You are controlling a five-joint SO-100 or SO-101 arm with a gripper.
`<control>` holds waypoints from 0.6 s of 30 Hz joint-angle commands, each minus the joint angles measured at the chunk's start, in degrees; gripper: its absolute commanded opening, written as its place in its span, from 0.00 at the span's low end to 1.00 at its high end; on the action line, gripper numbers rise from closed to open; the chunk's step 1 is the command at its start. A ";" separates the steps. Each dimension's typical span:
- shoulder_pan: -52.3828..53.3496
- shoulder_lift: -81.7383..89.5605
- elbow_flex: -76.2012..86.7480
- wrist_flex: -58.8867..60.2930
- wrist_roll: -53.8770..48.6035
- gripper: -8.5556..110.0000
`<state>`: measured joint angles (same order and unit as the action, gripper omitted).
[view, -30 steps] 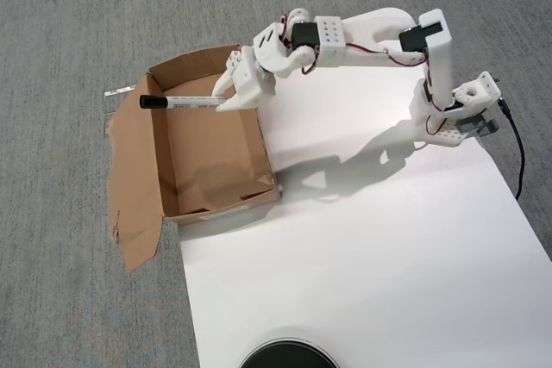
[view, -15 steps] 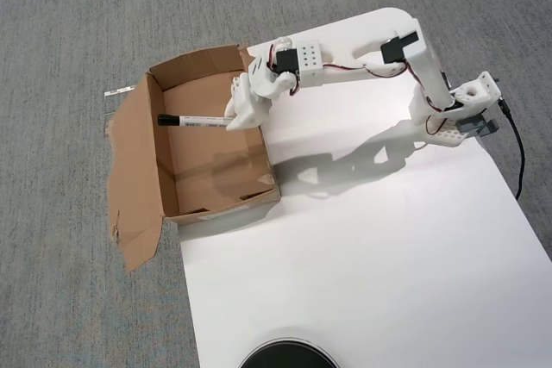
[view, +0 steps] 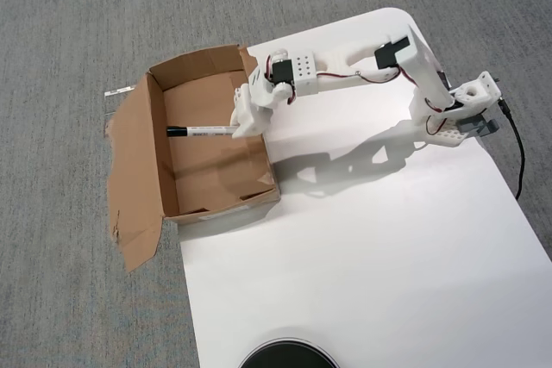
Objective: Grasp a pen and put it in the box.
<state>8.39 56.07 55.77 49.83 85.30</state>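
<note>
Pen (view: pixel 203 132) lying near-horizontal left of centre in the overhead view, inside the outline of the box (view: pixel 138 157), long axis running left to right with a slight downward drift toward the right. Black cap at the left end, close to the box's left wall; white barrel with dark print leading rightward to the gripper. Right end of the pen pinched between the fingers of the gripper (view: pixel 241 129), jaws narrow and closed on the barrel's tip, so nearly the whole length juts out leftward from the fingers, cantilevered over the box floor. Whether the cap end already touches the cardboard or hangs just above it: cannot tell from above.

Outward from there: white arm reaching in from the upper right, wrist over the box's right wall, base clamped at the right edge of the white tabletop (view: pixel 362 256). Box at the tabletop's left edge, upper left of the frame, flaps torn and splayed onto grey carpet (view: pixel 60 299). Round black object (view: pixel 288 356) at the bottom edge, well apart from everything.

Judged: carry done, release pending. With the pen lying wholly to the left of the fingers and over the open cavity, simply opening should drop it inside; little risk of the tail end catching the right wall.
</note>
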 commanded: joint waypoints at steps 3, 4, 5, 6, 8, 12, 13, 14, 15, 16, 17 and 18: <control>-0.31 0.53 -1.10 -0.09 0.31 0.19; -0.31 0.70 -1.10 -0.09 0.31 0.20; -0.31 0.88 -1.19 -0.09 0.31 0.21; -0.40 1.05 -1.19 -0.09 0.31 0.21; -0.40 1.41 -1.27 -0.09 0.31 0.20; -0.48 1.85 -2.15 -0.53 0.31 0.20; -1.01 2.29 -2.15 -0.70 0.31 0.20; -1.89 3.34 -2.15 -0.70 0.31 0.20; -2.77 4.48 -2.15 -0.70 0.31 0.20; -3.38 5.62 -2.07 -0.70 0.31 0.20; -3.82 6.59 -2.07 -0.70 0.31 0.20; -4.26 7.65 -2.07 -0.70 0.31 0.20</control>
<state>5.76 56.87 55.77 49.83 85.47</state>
